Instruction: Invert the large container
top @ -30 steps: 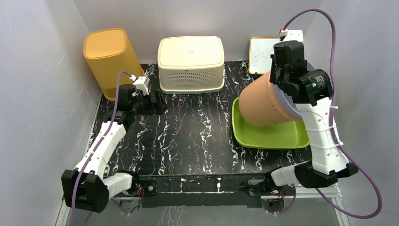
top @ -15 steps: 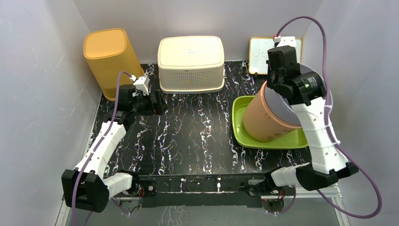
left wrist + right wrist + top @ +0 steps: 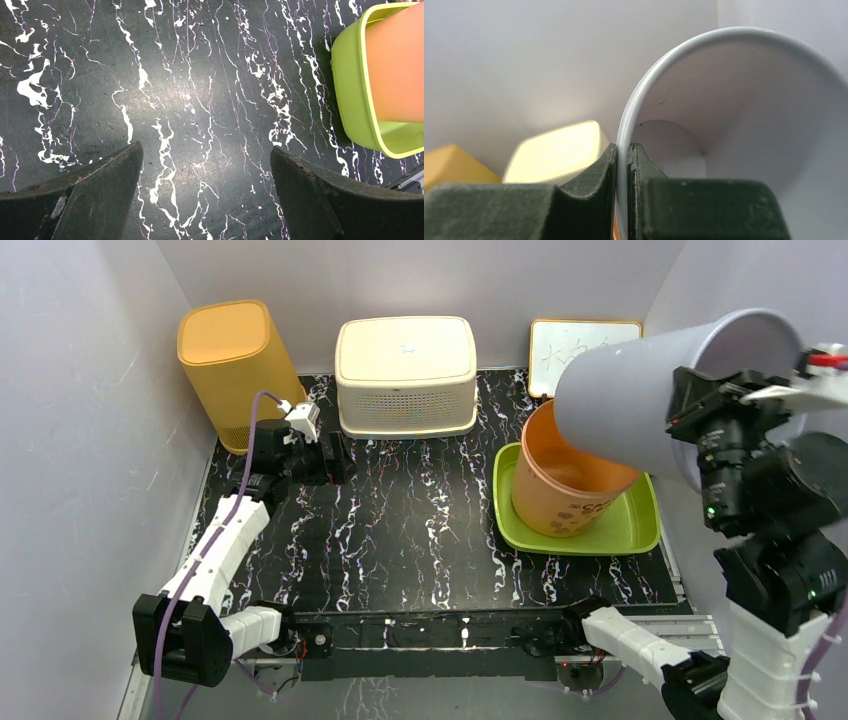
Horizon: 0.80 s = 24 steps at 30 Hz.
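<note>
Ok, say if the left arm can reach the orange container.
Probably yes: left gripper open, bare table up to the orange container; the grey container in the right gripper overhangs only its top.

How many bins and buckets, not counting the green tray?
4: yellow bin back left, cream bin back centre, peach bucket in the green tray, grey bucket aloft in the right gripper. It may hide others.
</note>
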Each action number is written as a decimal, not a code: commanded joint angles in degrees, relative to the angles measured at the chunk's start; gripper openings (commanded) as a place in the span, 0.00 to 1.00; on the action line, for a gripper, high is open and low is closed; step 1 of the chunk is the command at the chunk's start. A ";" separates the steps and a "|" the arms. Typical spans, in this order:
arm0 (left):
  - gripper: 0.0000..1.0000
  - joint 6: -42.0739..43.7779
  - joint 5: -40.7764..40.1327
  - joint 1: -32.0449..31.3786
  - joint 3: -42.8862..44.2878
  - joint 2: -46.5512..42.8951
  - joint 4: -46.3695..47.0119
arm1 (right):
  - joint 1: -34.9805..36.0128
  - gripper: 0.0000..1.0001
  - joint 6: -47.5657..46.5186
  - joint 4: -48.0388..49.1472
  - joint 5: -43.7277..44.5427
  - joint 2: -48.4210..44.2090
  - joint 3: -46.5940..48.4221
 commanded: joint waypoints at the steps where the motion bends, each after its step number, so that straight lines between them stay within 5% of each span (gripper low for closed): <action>1: 0.98 0.18 0.16 -0.09 1.82 -1.51 -0.36 | -0.03 0.00 -1.75 18.11 -4.96 -3.27 -3.15; 24: 0.98 -2.55 -11.71 -0.08 34.04 -10.08 -13.13 | 0.01 0.00 8.93 44.30 -41.96 3.91 -17.64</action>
